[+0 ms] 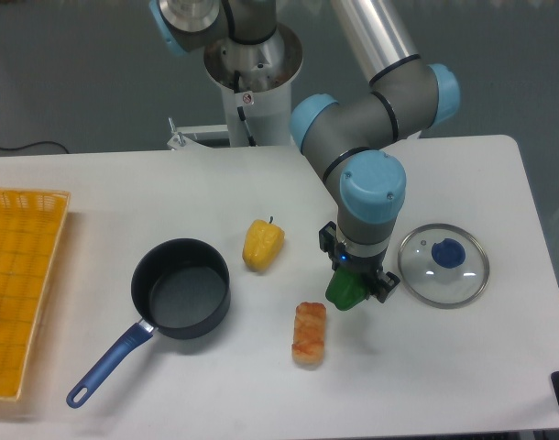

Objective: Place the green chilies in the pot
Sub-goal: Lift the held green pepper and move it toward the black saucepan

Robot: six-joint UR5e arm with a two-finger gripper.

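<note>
The small round black saucepan with a dark grey inside and a long blue handle [181, 289] sits on the white table [96, 192], its handle running down and to the left toward the table's near edge, and it holds nothing that can be seen. To the right of this pot, well apart from it, the small glossy bright-green pepper-shaped toy [345, 291] is held in the two-finger gripper [350, 286] of the grey and light-blue robot arm [371, 197], which comes down on it from above; the fingers are closed around the green chilies, whose lower part shows below the gripper body. The toy is held clear of the table. Between the pot and the green toy, nearer the pot's upper right, lies a yellow pepper-shaped toy [262, 244] with a short dark stem. Lower, to the right of the pot and just left of the gripper, lies an orange-red oblong toy food piece [309, 335], resting on the table apart from the green toy. Farther right of the pot, beyond the gripper, a round glass lid with a blue knob [443, 264] lies flat. To the left of the pot, at the table's edge, stands a yellow-orange mesh basket [23, 284], only partly in view.
</note>
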